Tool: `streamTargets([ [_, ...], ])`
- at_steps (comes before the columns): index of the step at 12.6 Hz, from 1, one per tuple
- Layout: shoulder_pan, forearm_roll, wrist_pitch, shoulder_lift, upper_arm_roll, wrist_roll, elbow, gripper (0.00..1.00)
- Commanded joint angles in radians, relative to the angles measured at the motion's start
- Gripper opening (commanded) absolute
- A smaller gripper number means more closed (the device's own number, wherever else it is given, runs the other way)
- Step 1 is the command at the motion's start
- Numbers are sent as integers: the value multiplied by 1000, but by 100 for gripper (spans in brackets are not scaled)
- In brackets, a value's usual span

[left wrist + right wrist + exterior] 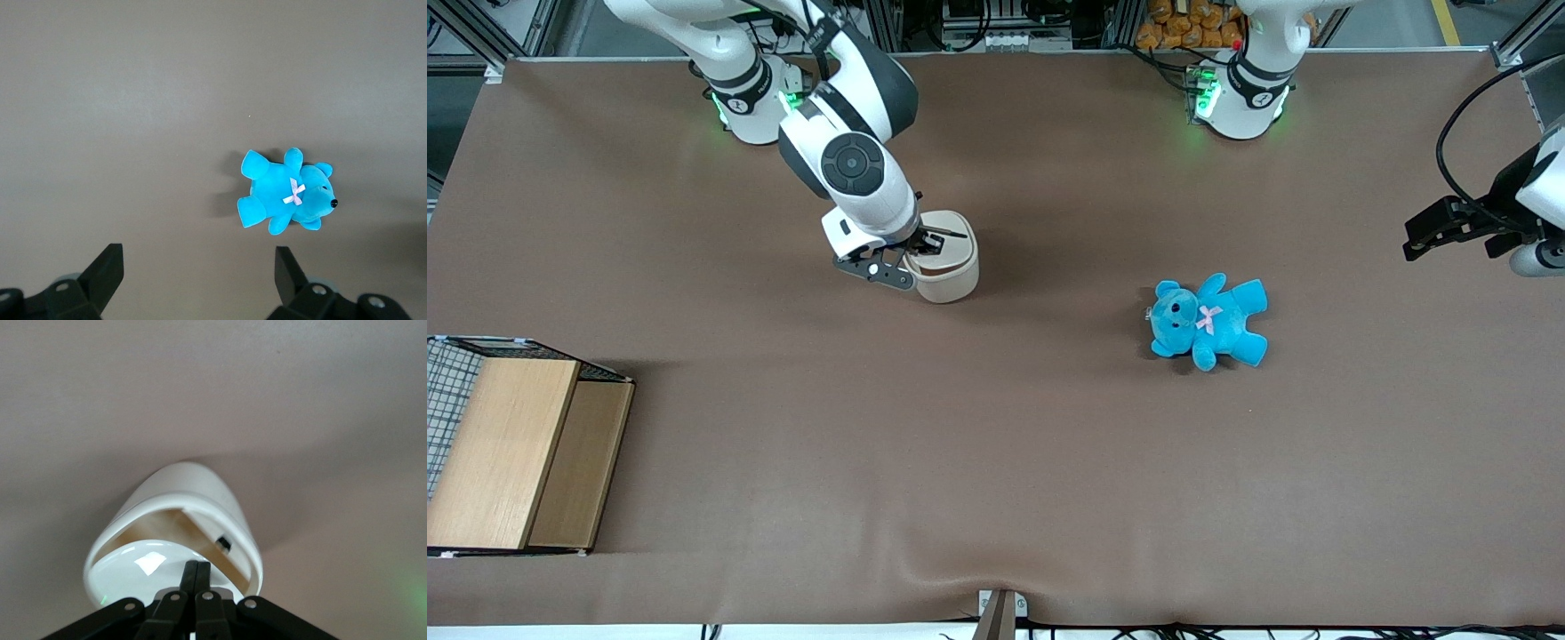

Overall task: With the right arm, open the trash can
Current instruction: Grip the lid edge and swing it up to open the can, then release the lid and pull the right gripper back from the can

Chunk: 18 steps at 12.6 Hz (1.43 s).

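- Trash can sits upright on brown tabletop, toward working arm's end, well apart from the teddy.
- Can = cream-white, rounded-square tub; in right wrist view its rim shows w/ lid partly raised from the opening, glossy lid face catching a light reflection, beige inner wall visible above it.
- Right arm reaches down from its green-lit base to the can; wrist leans over the can's top.
- Gripper is at the can's top edge, on the side toward working arm's base; in wrist view it's right over the lid.
- Fingers pressed together, tips side by side w/ no gap, touching or just above the lid; contact can't be told for sure. Nothing pinched btwn them.
- Blue teddy lies flat on tabletop toward parked arm's end, pink bow on chest; also seen in left wrist view.
- Wooden box w/ wire mesh side sits at tabletop's edge at working arm's end, nearer front camera than the can.
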State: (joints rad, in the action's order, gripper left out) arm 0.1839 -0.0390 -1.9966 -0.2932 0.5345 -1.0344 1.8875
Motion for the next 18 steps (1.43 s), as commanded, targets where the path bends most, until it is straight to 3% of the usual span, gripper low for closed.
streamTargets([
  [1, -1, -90, 126, -10, 18, -42, -140, 21],
  [2, -3, -116, 165, -10, 18, -65, -189, 87],
  [3, -3, -134, 197, -9, 18, -81, -232, 100],
  [9, -113, -122, 459, 0, -11, -35, -462, 100],
  [13, -147, -122, 544, 60, -181, 247, -489, 100],
  [15, -223, -122, 575, 83, -185, 330, -489, 100],
  [16, -237, -111, 576, 91, -194, 358, -489, 100],
  [18, -242, -23, 594, 120, -232, 494, -489, 100],
])
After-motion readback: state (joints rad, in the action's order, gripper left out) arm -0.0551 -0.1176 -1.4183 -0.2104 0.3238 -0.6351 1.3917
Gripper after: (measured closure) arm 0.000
